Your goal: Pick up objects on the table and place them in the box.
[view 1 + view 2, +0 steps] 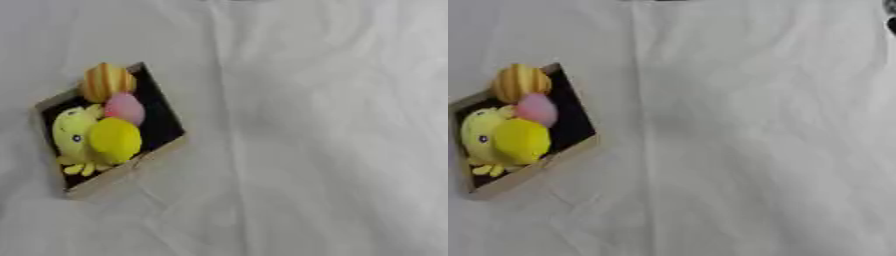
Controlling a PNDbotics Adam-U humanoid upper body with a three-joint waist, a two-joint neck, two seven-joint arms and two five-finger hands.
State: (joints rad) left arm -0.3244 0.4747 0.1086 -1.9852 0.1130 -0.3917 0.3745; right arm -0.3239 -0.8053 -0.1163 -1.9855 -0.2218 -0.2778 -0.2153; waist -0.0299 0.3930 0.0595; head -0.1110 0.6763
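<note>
Found a shallow box with pale wooden walls and a black floor, lying askew at the left of a table draped in a creased white cloth, one corner turned toward the far edge. Counted four soft things inside, packed close together. Saw an orange striped croissant wedged in the far corner, rising above the rim. Noted a pink egg-shaped piece just below and touching it. Made out a bright yellow round thing next down, pressed against the pink piece and near the front wall. Beside it, against the left wall, spotted a yellow-green plush toy with a dark eye and small yellow feet pointing toward the near corner. Saw only bare cloth right of the box. Glimpsed a dark sliver at the upper right edge of the right eye view, too little to identify. Saw neither hand in either view, so could not tell whether open, closed or gripping anything.
</note>
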